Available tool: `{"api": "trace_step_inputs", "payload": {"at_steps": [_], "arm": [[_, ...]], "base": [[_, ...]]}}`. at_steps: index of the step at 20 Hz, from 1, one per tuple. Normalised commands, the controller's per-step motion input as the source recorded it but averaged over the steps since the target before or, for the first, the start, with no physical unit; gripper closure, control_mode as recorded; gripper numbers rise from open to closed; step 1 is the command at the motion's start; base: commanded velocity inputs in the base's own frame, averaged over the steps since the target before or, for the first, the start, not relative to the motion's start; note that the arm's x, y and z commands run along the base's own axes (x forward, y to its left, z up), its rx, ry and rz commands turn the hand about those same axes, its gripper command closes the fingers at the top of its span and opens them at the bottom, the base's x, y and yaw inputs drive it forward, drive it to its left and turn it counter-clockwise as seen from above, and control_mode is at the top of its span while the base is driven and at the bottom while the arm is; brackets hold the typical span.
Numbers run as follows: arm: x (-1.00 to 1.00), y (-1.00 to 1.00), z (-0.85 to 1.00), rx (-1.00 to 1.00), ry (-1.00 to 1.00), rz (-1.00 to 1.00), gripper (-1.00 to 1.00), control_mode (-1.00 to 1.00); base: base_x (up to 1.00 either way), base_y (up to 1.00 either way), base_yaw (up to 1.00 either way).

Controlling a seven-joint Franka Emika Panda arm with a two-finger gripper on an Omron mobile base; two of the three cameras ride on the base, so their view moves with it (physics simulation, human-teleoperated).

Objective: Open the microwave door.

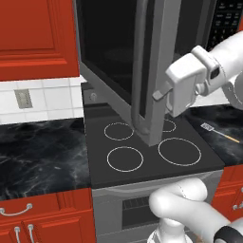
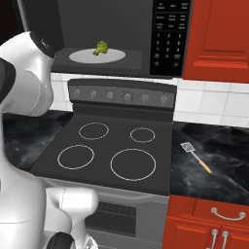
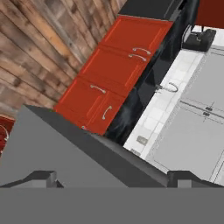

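Observation:
The microwave door (image 1: 114, 47) stands swung far out over the stovetop, its dark glass window facing left and its vertical grey bar handle (image 1: 140, 71) at the near edge. My gripper (image 1: 160, 95) is against that free edge from the right side. In the hand view the grey door panel (image 3: 52, 148) lies close under the gripper (image 3: 114, 179), whose fingertips (image 3: 41, 177) stand wide apart, open. The microwave (image 2: 136, 29) shows its open cavity and, to the right of it, the black keypad (image 2: 170, 34).
A white plate with broccoli (image 2: 101, 48) sits inside the cavity. Below is the black stove (image 2: 116, 151) with its knob row. A spatula (image 2: 195, 156) lies on the black marble counter (image 2: 214, 146) to the right. Red cabinets (image 1: 33, 33) flank the microwave.

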Motion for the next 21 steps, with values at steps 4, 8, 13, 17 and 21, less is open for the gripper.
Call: {"api": "trace_step_inputs", "payload": {"at_steps": [4, 8, 13, 17, 21], "arm": [[0.45, 0.93, -0.03, 0.06, -0.11, 0.16, -1.00, -1.00], [0.49, 1.00, -0.10, 0.03, -0.17, 0.14, -1.00, -1.00], [0.54, 1.00, -0.18, 0.00, -0.22, 0.11, -1.00, -1.00], [0.45, 1.00, -0.25, 0.00, -0.25, 0.05, -1.00, -1.00], [0.47, 1.00, -0.45, 0.00, -0.23, 0.04, -1.00, -1.00]], "base": [[0.00, 0.00, 0.00], [0.00, 0.00, 0.00], [0.00, 0.00, 0.00], [0.00, 0.00, 0.00], [0.00, 0.00, 0.00]]}}
